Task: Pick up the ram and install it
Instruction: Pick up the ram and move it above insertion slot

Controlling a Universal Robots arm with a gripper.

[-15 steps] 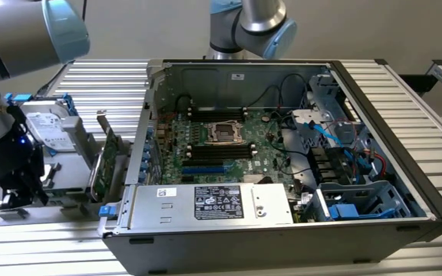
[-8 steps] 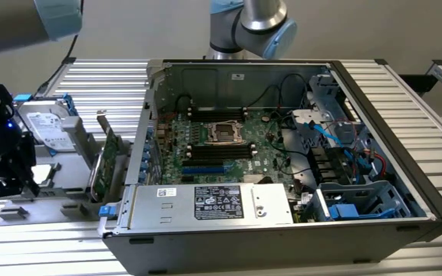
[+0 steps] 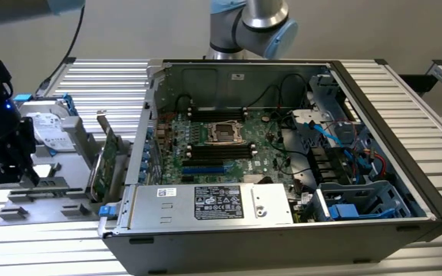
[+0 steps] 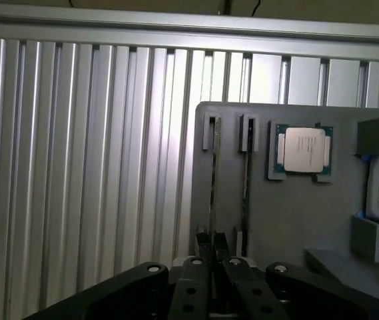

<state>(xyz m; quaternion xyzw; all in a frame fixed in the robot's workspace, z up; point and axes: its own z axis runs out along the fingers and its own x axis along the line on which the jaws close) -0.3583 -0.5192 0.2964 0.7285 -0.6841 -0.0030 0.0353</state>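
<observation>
Risk: end effector (image 4: 212, 245) holds the ram (image 4: 213, 180) near the middle by its thin edge only, so the stick may cock in the jaws above the grey tray (image 4: 289, 220) on the table (image 4: 76, 173). A second stick (image 4: 246, 180) stands just beside it, and a skewed grip could knock it. End effector: jaws narrow, nearly shut, apparently pinching the ram's thin edge. Ram is held upright, clear of its slot.

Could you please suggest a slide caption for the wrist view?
Gripper closed on a ram stick lifted above a grey tray, processor alongside.
</observation>
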